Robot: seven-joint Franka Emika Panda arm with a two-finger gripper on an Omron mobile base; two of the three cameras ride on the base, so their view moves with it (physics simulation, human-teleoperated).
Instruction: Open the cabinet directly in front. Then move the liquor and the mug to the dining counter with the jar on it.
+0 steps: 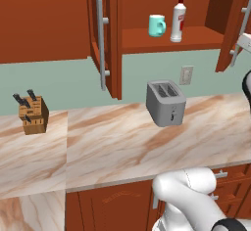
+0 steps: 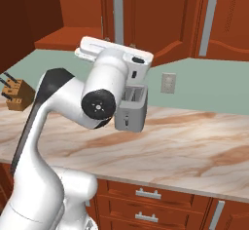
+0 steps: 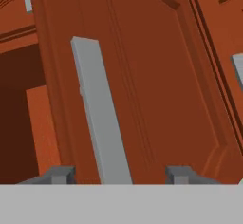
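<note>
Jaws [image 3: 118,174] spread wide, nothing clamped, the cabinet [image 3: 156,76] door's grey handle [image 3: 97,114] rising between them, perhaps just short of contact. Mug [image 1: 157,25] and liquor [image 1: 178,19] stand on the open shelf [image 1: 171,40] above the marble tabletop [image 1: 112,147] and toaster [image 1: 165,103].

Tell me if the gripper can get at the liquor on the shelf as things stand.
Probably yes. Both cabinet doors stand open, and the liquor stands upright at the shelf's front edge beside the mug, with nothing before it. The gripper, open, faces the right door's handle and must swing over.
</note>
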